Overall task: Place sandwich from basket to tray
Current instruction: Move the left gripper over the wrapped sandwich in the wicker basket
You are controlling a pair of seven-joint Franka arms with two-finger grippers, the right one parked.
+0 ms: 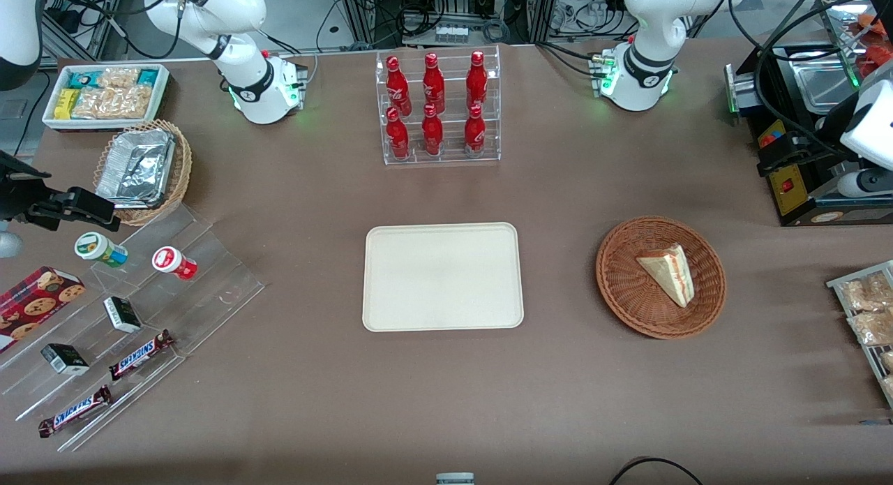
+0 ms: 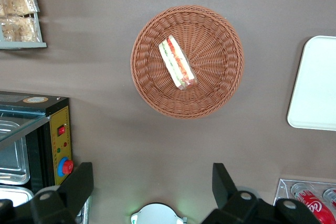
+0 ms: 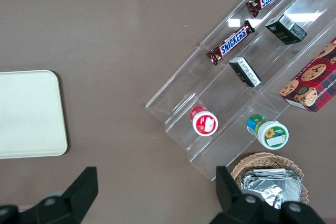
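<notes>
The sandwich (image 1: pixel 670 272) is a pale triangular wedge lying in the round reddish-brown wicker basket (image 1: pixel 621 289). In the left wrist view its red, orange and green cut edge (image 2: pixel 177 62) faces up inside the basket (image 2: pixel 220 77). The cream tray (image 1: pixel 443 275) lies bare beside the basket, toward the parked arm's end, and its edge shows in the left wrist view (image 2: pixel 317 85). My left gripper (image 1: pixel 785 155) is high above the table, farther from the front camera than the basket and toward the working arm's end. Its fingers (image 2: pixel 79 182) stand wide open and empty around the gripper's centre (image 2: pixel 151 182).
A black machine with a red button (image 1: pixel 792 185) stands to one side of the gripper. A wire rack of bagged snacks (image 1: pixel 865 310) sits at the working arm's end. A clear rack of red bottles (image 1: pixel 436 108) stands farther from the camera than the tray.
</notes>
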